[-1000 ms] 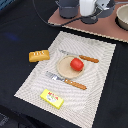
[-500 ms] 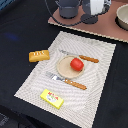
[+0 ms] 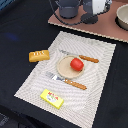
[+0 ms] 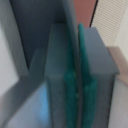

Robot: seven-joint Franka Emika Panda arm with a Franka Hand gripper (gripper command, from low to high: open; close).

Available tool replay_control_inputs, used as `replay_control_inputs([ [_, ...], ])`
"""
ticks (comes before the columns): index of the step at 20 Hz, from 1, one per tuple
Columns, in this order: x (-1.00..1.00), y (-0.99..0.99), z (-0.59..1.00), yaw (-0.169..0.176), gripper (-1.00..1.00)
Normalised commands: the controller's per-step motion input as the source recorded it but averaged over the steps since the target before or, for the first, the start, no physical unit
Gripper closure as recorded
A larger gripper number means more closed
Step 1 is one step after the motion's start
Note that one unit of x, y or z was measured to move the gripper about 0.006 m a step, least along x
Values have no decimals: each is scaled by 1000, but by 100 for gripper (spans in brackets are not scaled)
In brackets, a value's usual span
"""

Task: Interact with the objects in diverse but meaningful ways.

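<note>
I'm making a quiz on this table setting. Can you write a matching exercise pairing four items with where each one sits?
Items:
1. tomato
2. bread loaf
3. yellow packet
4. fork

Places:
A. at the placemat's near edge
B. on the plate
C. alongside the plate's near edge
D. at the mat's edge on the exterior view's left

Pairs: 1-B, 2-D, 3-A, 4-C

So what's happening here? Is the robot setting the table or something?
The robot's gripper is up at the far edge of the scene, its green pads pressed together on the thin rim of a grey pot. The place setting lies untouched: a red tomato on a beige plate, orange-handled cutlery on either side, an orange bread loaf and a yellow packet on the striped mat.
</note>
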Motion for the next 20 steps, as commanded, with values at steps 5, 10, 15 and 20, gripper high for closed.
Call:
replay_control_inputs([
  [5, 586, 285, 261, 77, 100],
  [10, 723, 259, 271, 4, 100],
  [15, 599, 280, 142, 24, 100],
  [20, 437, 345, 11, 45, 100],
])
